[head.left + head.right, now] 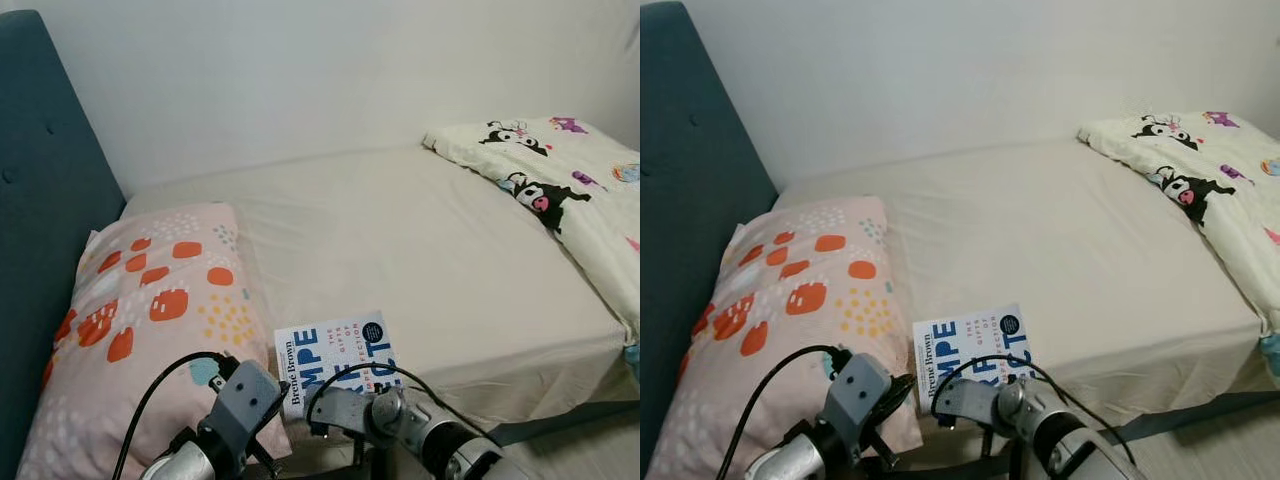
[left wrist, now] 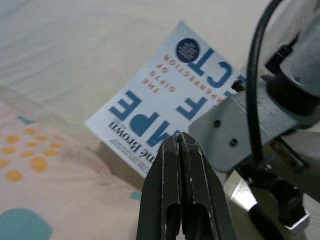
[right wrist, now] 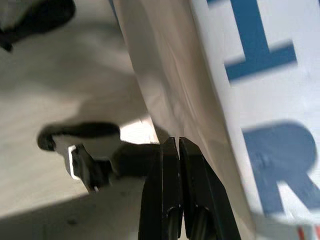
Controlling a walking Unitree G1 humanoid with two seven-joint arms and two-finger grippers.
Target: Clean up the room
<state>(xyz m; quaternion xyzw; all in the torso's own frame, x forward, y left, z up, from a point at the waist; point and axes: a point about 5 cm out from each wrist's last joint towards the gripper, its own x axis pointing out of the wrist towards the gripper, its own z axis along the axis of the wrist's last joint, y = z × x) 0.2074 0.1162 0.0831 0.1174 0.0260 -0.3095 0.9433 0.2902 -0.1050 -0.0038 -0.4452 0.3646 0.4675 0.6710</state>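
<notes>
Bed: a mattress under a smooth beige fitted sheet is seen from above, set against a plain white wall, with a dark teal padded headboard along its left end.
Book: a white paperback book with large blue lettering is laid flat on the sheet at the near edge of the bed, just beside the pillow.
Writing on the book: "Brené Brown" is printed along the top edge; "THE GIFTS OF IMPERFECTION" is printed in small red capitals; the big blue title letters are partly covered, so that only "MPE", "RF" and "CT" can be read; a dark blue round seal sits near one corner, its words too small to be read.
Pillow: a pale pink pillow printed with orange strawberries, yellow dots and teal marks is placed at the near left corner of the bed, against the headboard.
Quilt: a cream quilt printed with black-and-white cartoon characters is bunched at the far right end of the bed.
Left gripper: its two black fingers are pressed together with nothing between them; it is held over the near corner of the book, beside the pillow.
Right gripper: its fingers are closed tight on nothing, at the near edge of the bed, just beside the book's edge.
</notes>
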